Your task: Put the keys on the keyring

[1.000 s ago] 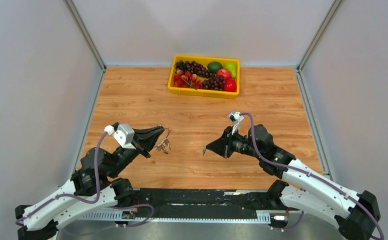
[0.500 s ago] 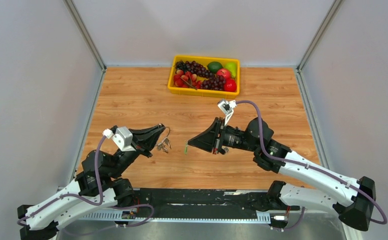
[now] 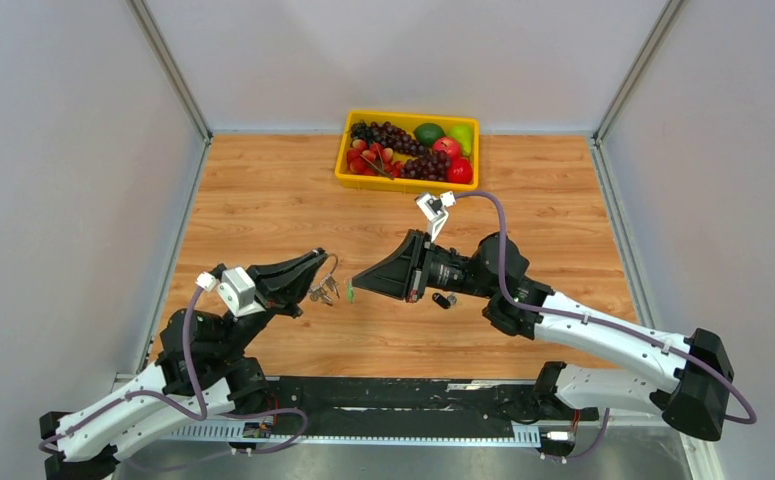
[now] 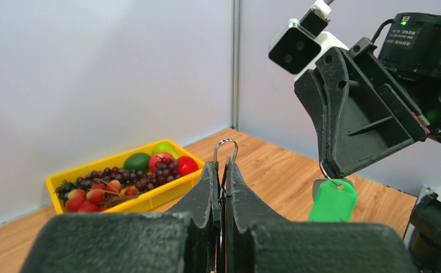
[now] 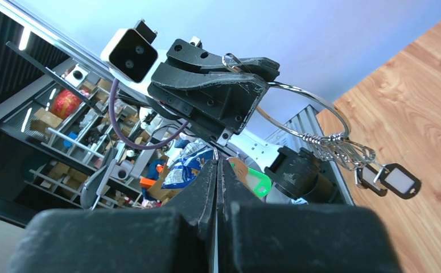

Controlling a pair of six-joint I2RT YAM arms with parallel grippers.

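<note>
My left gripper (image 3: 320, 257) is shut on the wire keyring (image 3: 332, 265), held above the wooden table. A small bunch of keys (image 3: 323, 292) hangs from the ring. In the left wrist view the ring's loop (image 4: 225, 149) pokes up between my shut fingers (image 4: 209, 187). My right gripper (image 3: 356, 284) is shut on the green-headed key (image 3: 349, 297), just right of the ring and apart from it. That key (image 4: 333, 200) dangles under the right fingertips. The right wrist view shows the keyring (image 5: 314, 108), black-headed keys (image 5: 399, 181) on it, and the green key (image 5: 256, 183) past my shut right gripper (image 5: 217, 162).
A black-headed key (image 3: 443, 300) lies on the table under the right forearm. A yellow tray (image 3: 408, 184) of fruit stands at the back centre, also visible as the yellow tray (image 4: 149, 199) in the left wrist view. Grey walls enclose the table on three sides.
The right arm has swung left with the green key, closing most of the gap to the keyring. The left gripper shifted slightly. The black key on the table has come into view.
</note>
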